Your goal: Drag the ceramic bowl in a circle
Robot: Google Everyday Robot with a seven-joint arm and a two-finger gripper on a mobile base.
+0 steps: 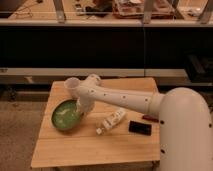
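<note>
The ceramic bowl (65, 116) sits on the left part of the wooden tabletop (100, 147), close to its left edge. The claw (84, 107) is down at the bowl's right rim, with the bowl spreading away to its left; I cannot tell whether it is open or clamped on the rim. A white cup (71, 86) stands just behind the bowl, and a white bottle (112, 121) lies to its right

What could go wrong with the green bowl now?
The ceramic bowl sits near the left edge of the table, so a wide circle might push it off. The gripper is at the bowl's right rim, with the white cup close behind; the arm may knock it over. The lying bottle could get bumped too.
</note>
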